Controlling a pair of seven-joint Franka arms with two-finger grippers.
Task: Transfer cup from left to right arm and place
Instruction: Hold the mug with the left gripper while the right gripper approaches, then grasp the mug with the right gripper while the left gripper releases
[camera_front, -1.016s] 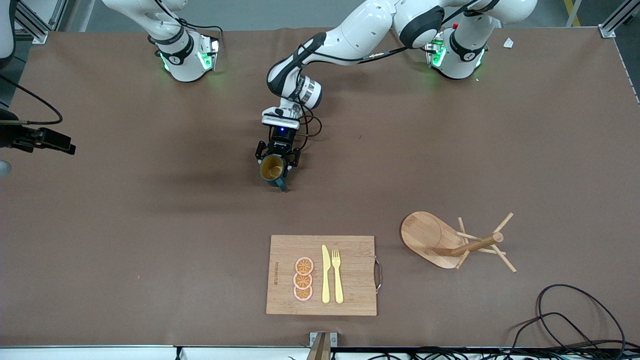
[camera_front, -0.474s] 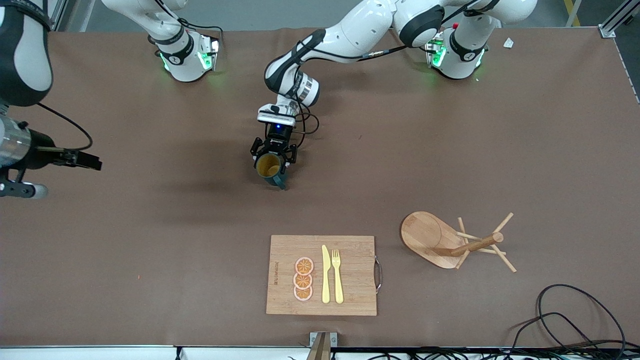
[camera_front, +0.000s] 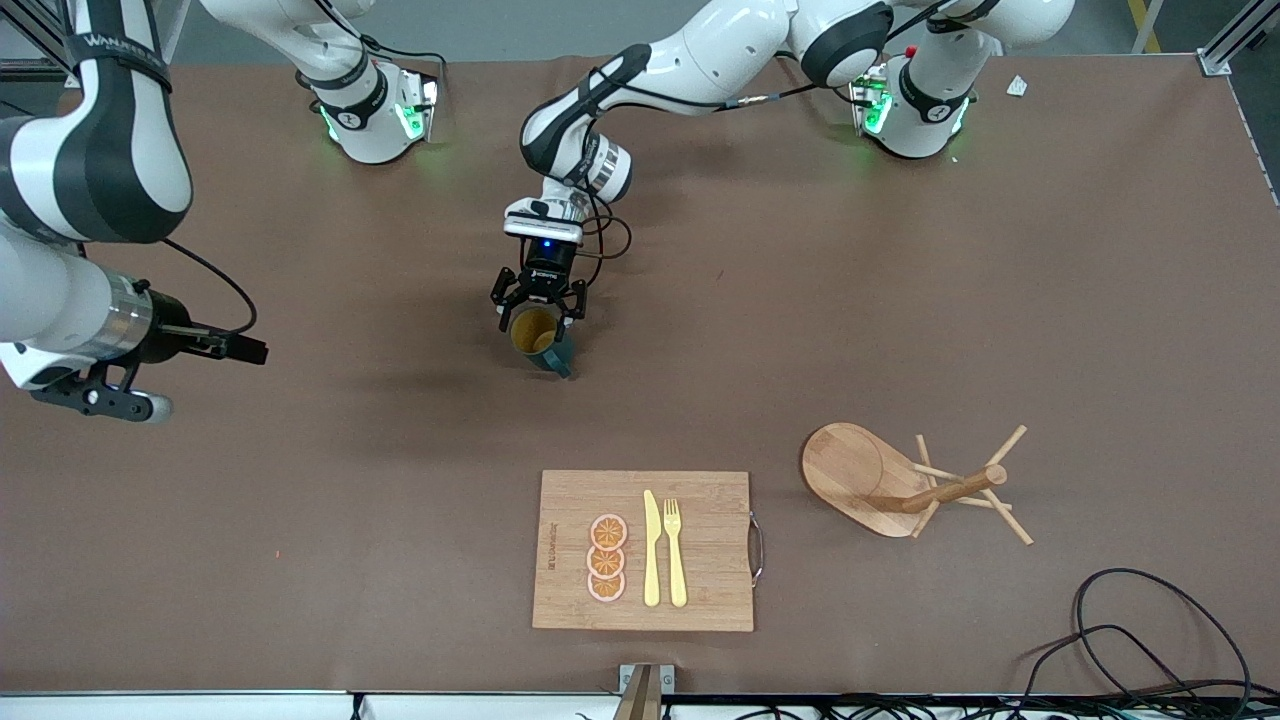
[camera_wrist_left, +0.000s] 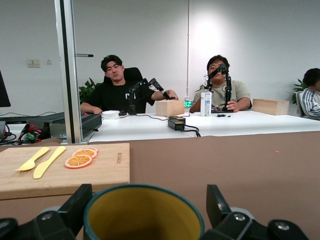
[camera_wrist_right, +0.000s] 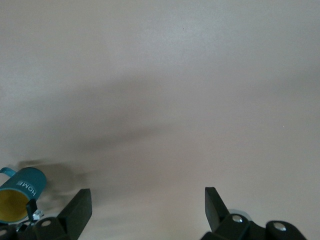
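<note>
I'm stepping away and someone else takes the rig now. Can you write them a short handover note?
Left claw: open, fingers either side of the cup, no grip visible.
Right claw: open, empty, over bare table at the right arm's end.
Cup: upright in mid-table, farther from the front camera than the wooden board.
Done: cup brought to the middle by the left arm.
Left: right arm must take the cup and place it.

The cup (camera_wrist_right: 21, 194) reads "HOME" on its teal side — nothing else reads clearly.
</note>
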